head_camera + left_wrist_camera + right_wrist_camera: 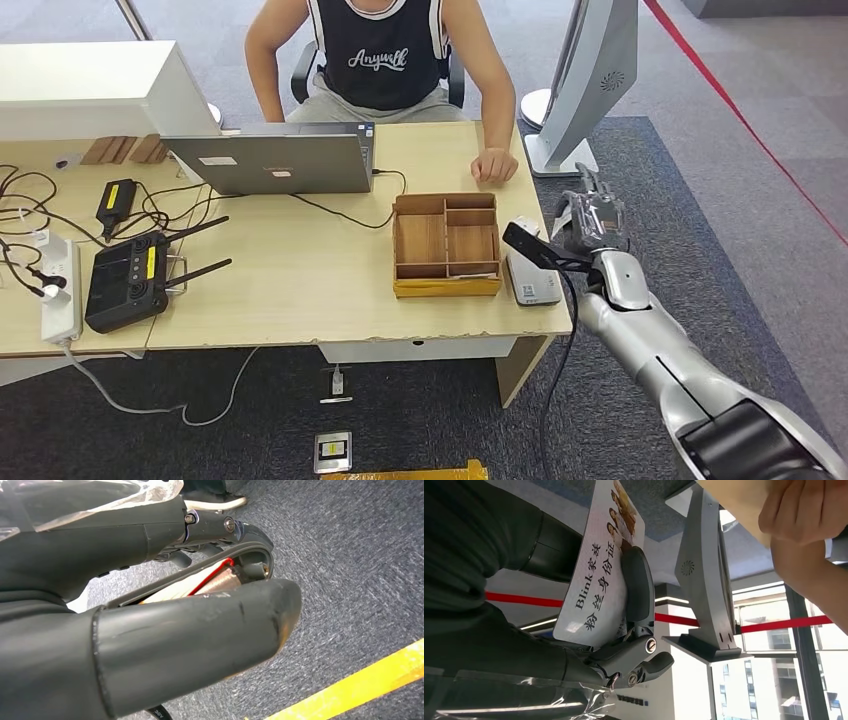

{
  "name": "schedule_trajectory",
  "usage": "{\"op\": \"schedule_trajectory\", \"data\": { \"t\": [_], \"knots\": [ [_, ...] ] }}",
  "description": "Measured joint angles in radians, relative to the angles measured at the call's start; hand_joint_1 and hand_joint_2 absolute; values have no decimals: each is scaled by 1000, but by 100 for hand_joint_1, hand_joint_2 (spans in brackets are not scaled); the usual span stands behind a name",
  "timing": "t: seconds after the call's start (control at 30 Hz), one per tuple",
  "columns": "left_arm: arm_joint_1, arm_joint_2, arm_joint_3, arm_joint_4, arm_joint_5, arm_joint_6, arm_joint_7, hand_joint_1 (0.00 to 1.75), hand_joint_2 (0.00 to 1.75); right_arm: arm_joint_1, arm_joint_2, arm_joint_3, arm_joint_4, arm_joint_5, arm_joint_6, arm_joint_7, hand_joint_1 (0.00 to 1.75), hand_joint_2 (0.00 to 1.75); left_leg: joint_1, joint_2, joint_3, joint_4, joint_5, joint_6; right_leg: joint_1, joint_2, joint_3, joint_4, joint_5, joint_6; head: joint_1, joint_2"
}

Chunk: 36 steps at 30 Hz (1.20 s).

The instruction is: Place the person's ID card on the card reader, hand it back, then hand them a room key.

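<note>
silver and jointed, the right arm (pixel 680 370) rises from the lower right corner of the head view, and it is the nearest and largest thing to steer. next in size is the pale wooden desk (pixel 300 290) across the left and middle, then the seated person (pixel 380 60) at top centre, whose hand (pixel 494 165) rests on the desk edge. smaller are the brown compartment tray (pixel 446 245) at centre and the white card reader (pixel 532 280) just to its right, near the desk's front right corner. the right hand (pixel 590 222) hangs right of centre, just beside the reader and off the desk edge, pinching the id card (pixel 599 575) between thumb and a finger; the wrist view shows the printed face clamped. whether the reading is done i cannot tell. if not, bring the card flat over the reader's top, lower it level, and keep the pinch at one edge so the fingers clear the tray wall. the left hand (pixel 150 640) hangs over carpet; it is spread open.
</note>
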Motion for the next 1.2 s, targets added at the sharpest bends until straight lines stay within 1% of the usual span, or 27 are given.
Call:
{"op": "schedule_trajectory", "data": {
  "t": [0.2,0.47,0.77,0.97,1.2],
  "knots": [
    [0,-6,0,0,12,9,10,0,0,19,13,1,10,-15,0,-22,175,175,0,0,0,0,0,0,0,0,0,0,0,0,0,0],
    [0,-8,1,0,19,9,34,0,0,34,52,9,36,-22,3,-51,175,175,0,0,0,0,0,0,0,0,0,0,0,0,0,0],
    [0,-8,1,0,26,9,37,0,0,54,85,21,74,-32,32,-48,175,175,0,0,0,0,0,0,0,0,0,0,0,0,0,0],
    [0,-8,1,0,25,12,37,0,0,75,86,21,103,-55,36,-30,175,175,0,0,0,0,0,0,0,0,0,0,0,0,0,0],
    [0,-8,2,0,34,18,42,0,0,85,70,17,128,-79,41,-22,175,175,0,0,0,0,0,0,0,0,0,0,0,0,0,0]
  ]
}}
